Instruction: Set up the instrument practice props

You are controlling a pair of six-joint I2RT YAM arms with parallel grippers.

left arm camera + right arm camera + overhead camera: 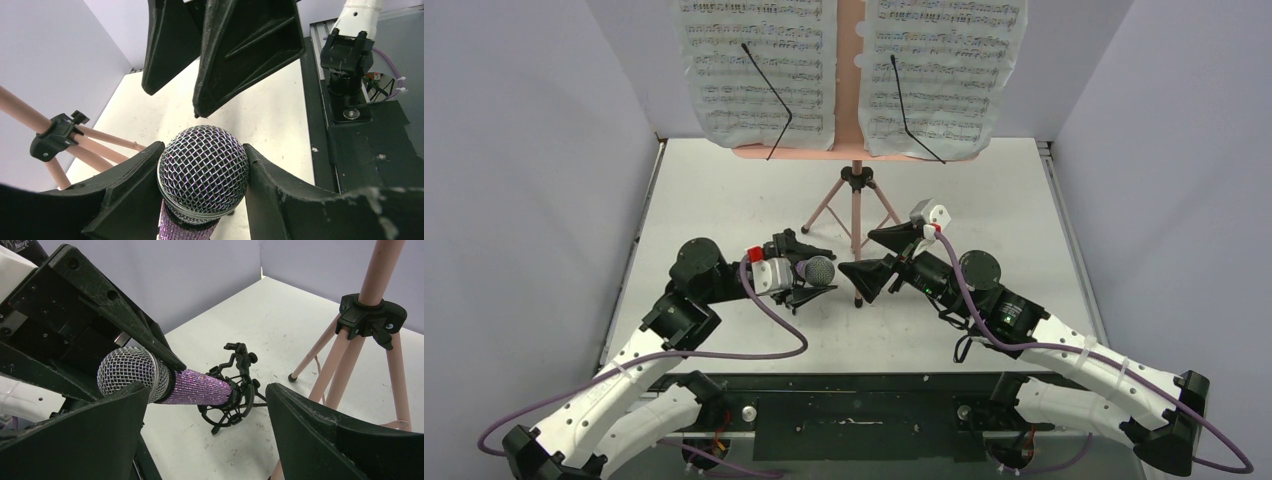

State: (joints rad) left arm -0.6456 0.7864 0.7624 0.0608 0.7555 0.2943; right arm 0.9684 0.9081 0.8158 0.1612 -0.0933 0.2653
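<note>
My left gripper (202, 172) is shut on the grey mesh head of the purple glitter microphone (197, 387), one finger on each side of the head (816, 270). The microphone lies tilted, and its lower end is in the air, clear of the small black tripod mic holder (234, 399), which stands on the table. My right gripper (205, 437) hangs open just right of the head, nothing between its fingers (240, 50). Behind them stands the pink music stand (856, 185), with two sheet-music pages (759, 70) (944, 70) on its desk under black wire clips.
The stand's pink legs (395, 370) spread over the white table (984, 200) close behind both grippers. Grey walls (524, 200) close in the left, right and back. A black base plate (854, 420) runs along the near edge.
</note>
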